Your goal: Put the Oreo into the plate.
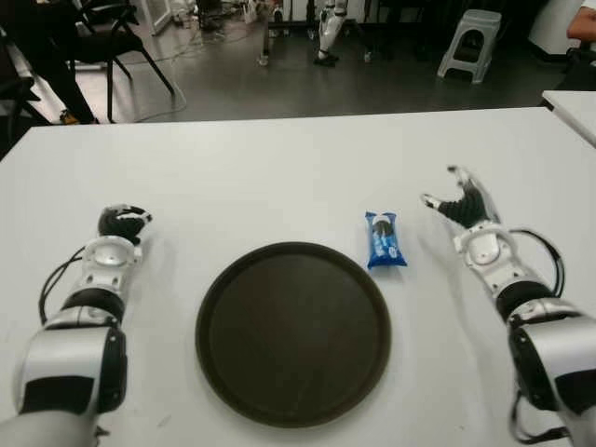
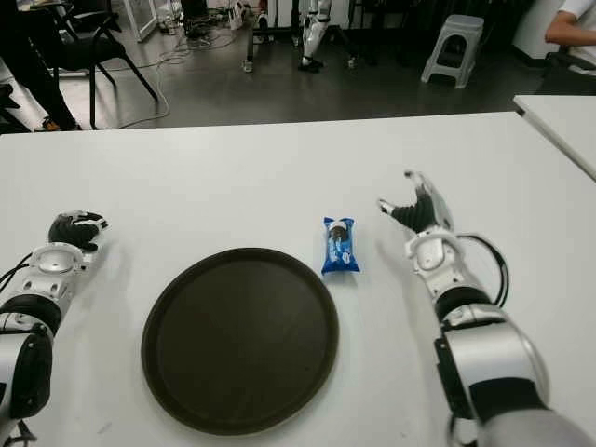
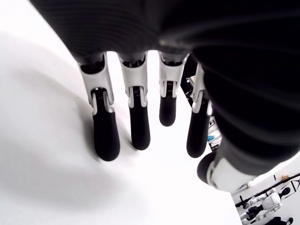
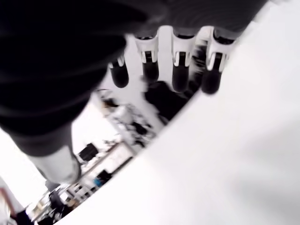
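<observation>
A blue Oreo packet (image 1: 383, 239) lies flat on the white table (image 1: 279, 177), just past the right rim of the round dark plate (image 1: 293, 332). The plate holds nothing. My right hand (image 1: 458, 203) hovers a short way to the right of the packet, palm turned toward it, fingers (image 4: 180, 70) spread and holding nothing. My left hand (image 1: 122, 223) shows at the left of the table, well away from the plate, its fingers (image 3: 139, 122) hanging relaxed over bare table.
A second white table corner (image 1: 573, 107) juts in at the far right. Beyond the far table edge are chairs (image 1: 112, 37), a grey stool (image 1: 470, 42) and cables on the floor.
</observation>
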